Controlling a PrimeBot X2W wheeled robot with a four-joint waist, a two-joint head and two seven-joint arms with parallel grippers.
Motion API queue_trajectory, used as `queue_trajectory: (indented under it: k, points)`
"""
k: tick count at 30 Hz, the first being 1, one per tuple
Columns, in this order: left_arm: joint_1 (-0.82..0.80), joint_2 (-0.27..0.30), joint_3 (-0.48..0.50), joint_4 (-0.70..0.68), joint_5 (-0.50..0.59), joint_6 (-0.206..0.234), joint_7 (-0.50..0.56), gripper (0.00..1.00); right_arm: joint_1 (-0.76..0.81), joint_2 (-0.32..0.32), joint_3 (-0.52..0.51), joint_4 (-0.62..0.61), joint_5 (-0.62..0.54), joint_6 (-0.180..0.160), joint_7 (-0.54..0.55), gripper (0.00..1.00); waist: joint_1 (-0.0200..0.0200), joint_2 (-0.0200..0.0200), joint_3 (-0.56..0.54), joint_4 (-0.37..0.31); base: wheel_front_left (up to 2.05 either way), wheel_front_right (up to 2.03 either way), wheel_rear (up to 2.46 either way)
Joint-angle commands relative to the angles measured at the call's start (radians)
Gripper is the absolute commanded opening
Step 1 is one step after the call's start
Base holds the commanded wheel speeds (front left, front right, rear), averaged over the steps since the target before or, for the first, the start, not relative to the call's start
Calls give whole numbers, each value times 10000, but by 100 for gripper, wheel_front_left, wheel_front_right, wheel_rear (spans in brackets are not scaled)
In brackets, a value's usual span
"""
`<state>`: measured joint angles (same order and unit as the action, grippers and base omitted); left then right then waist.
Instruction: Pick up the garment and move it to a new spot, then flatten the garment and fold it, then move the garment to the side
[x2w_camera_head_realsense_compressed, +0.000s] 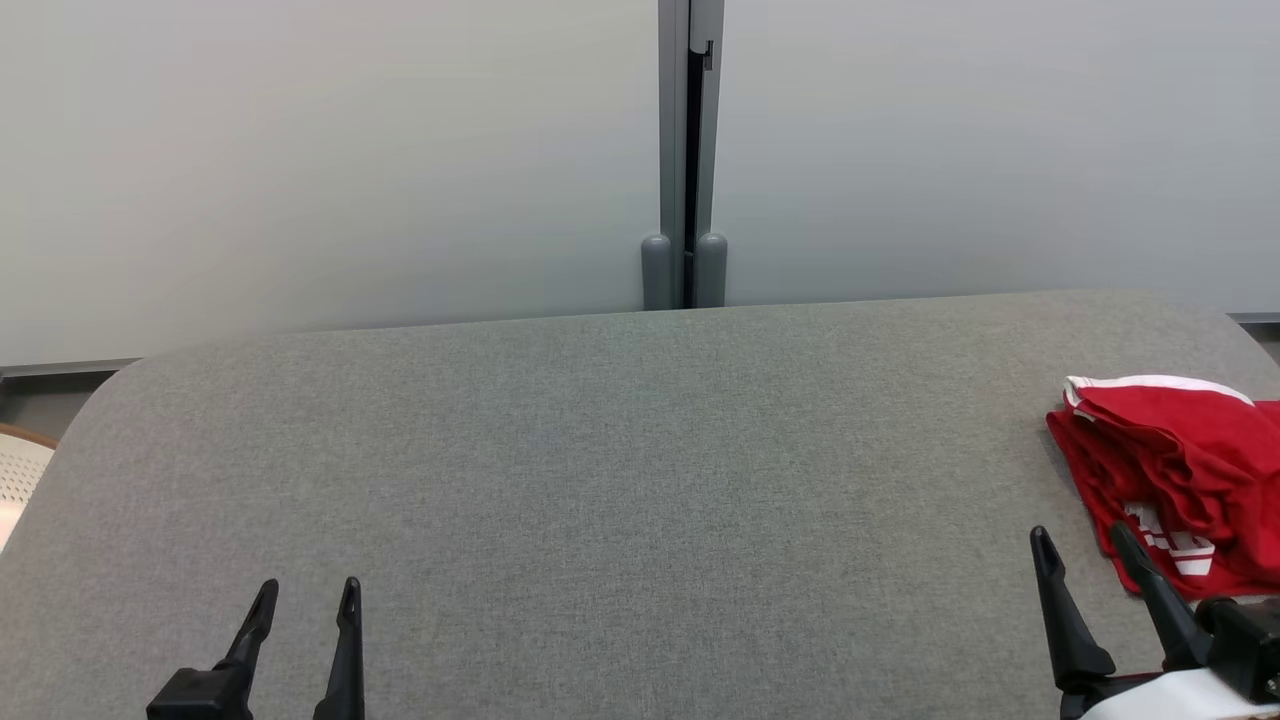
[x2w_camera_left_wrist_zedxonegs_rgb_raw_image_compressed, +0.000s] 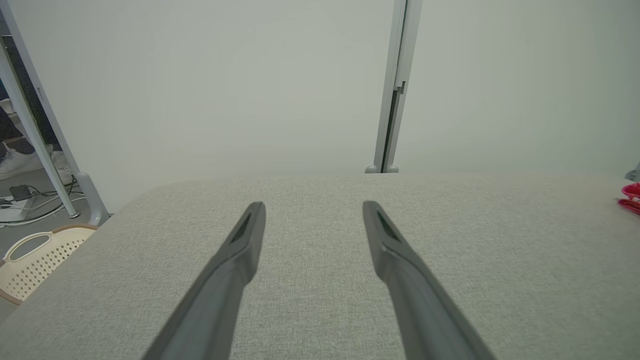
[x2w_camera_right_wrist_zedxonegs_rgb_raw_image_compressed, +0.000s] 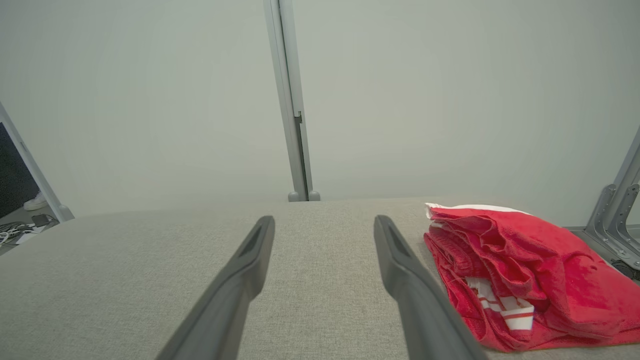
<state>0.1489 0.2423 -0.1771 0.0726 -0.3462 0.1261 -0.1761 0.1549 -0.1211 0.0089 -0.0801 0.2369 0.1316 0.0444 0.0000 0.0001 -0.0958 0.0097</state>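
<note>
The red garment (x2w_camera_head_realsense_compressed: 1170, 470) lies loosely folded at the tabletop's (x2w_camera_head_realsense_compressed: 600, 480) right edge: set aside already, or awaiting pickup. The left claw (x2w_camera_head_realsense_compressed: 309, 585) and right claw (x2w_camera_head_realsense_compressed: 1080, 530) stand spread, empty.

garment (x2w_camera_head_realsense_compressed: 1180, 450): bright red, with a white edge band and a patch of white-and-red stripes
counter (x2w_camera_head_realsense_compressed: 600, 480): light grey, fine woven fleck
left tool (x2w_camera_head_realsense_compressed: 309, 587): black fingers
right tool (x2w_camera_head_realsense_compressed: 1079, 533): black fingers
wall panels (x2w_camera_head_realsense_compressed: 300, 150): plain pale grey-white
post (x2w_camera_head_realsense_compressed: 672, 150): mid grey
basket (x2w_camera_left_wrist_zedxonegs_rgb_raw_image_compressed: 35, 260): cream, dotted with holes, brown rim
</note>
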Motion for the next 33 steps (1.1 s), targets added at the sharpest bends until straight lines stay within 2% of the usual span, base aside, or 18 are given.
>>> queue_trajectory:
  k: [1, 29, 30, 33]
  points:
    - [94, 63, 2, -34, -65, 59, 15, 100, 111, 15, 1, -48, -3, -19, 76, 100, 0, -1, -25, -10, 0, 0, 0]
    - [-8, 189, -156, 84, -179, 178, 62, 100, -10, 38, 95, -51, 48, -19, 117, 100, 0, -1, -70, -46, 0, 0, 0]
    - [92, 93, -169, 92, -160, 153, 88, 0, 87, 82, 78, -4, 20, 0, 95, 0, 0, -1, -69, -47, 0, 0, 0]
    - [132, -63, -171, 276, -340, 116, 138, 0, 115, 143, 67, 219, 213, 0, 102, 0, 0, -1, -59, -48, 0, 0, 0]
